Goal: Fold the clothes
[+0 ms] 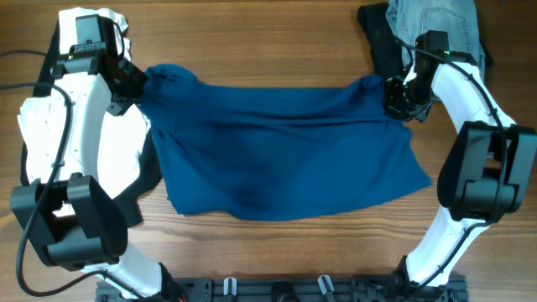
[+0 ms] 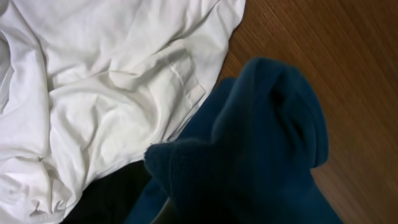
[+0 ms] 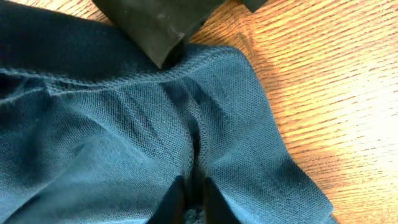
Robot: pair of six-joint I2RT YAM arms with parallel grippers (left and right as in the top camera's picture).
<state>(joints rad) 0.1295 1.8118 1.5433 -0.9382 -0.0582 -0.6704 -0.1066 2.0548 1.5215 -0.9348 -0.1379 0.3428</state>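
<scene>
The deep-blue knit shirt (image 1: 285, 151) lies spread across the middle of the table, stretched between both arms. My left gripper (image 1: 134, 84) holds its far left corner; in the left wrist view bunched blue knit (image 2: 261, 143) hangs over the jaws and hides the fingers. My right gripper (image 1: 398, 99) is shut on a pinched fold at the shirt's far right corner (image 3: 193, 199). A white garment (image 1: 126, 159) lies at the left under my left arm, and shows in the left wrist view (image 2: 93, 81). Black cloth (image 1: 382, 42) and light-blue denim (image 1: 436, 21) lie at the far right.
More black cloth (image 1: 149, 172) peeks out between the white garment and the shirt's left edge. A black garment corner (image 3: 155, 25) lies just beyond the shirt's hem. Bare wood table (image 1: 277, 42) runs along the far side. A black rail (image 1: 277, 289) edges the front.
</scene>
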